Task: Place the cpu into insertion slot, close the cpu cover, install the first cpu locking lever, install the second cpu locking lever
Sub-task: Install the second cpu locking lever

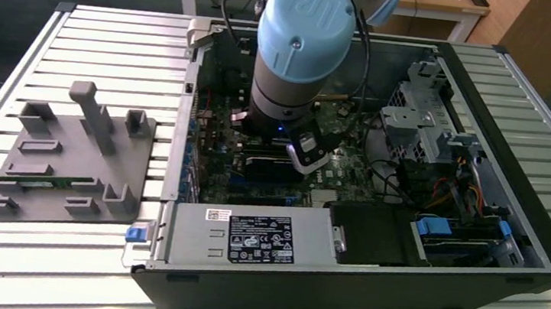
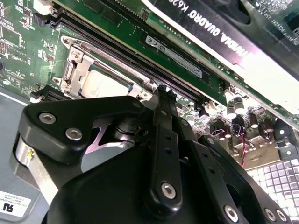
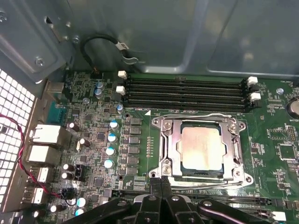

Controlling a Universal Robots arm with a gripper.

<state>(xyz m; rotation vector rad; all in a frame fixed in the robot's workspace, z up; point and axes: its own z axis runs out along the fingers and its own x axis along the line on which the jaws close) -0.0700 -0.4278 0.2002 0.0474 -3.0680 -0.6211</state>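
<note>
Fingers: pressed together, nothing pinched; gripper (image 3: 161,183) tips at the near edge of the cover (image 3: 203,122), right by the silver lever (image 3: 205,184) running along that side.
Chip: cpu (image 3: 201,147) seated flat in the slot (image 3: 202,171), pale metal top showing through the cover's window; same chip visible in the second wrist view (image 2: 103,86).
Cover: down over the chip, frame lying level on all four sides.
Levers: thin silver wires along the frame edges; whether hooked under their tabs cannot be told.
Arm: reaching down into the open computer case (image 1: 487,294) in the exterior view, wrist low over the green board (image 3: 93,140).
Risk, slipping: narrow closed tips pushing on a springy wire; sideways skid likely to land on the memory slots (image 3: 187,91) or the small capacitors (image 3: 110,150) nearby.
Risk, missed hook: lever pressed down but not swung under its tab, likely to spring back up and leave the cover loose.
Risk, overpressure: push too far off the wire and onto the frame, likely to load the chip unevenly.
Risk, snag: black cable (image 3: 100,44) and case wall close to the wrist; wide swing likely to catch.
</note>
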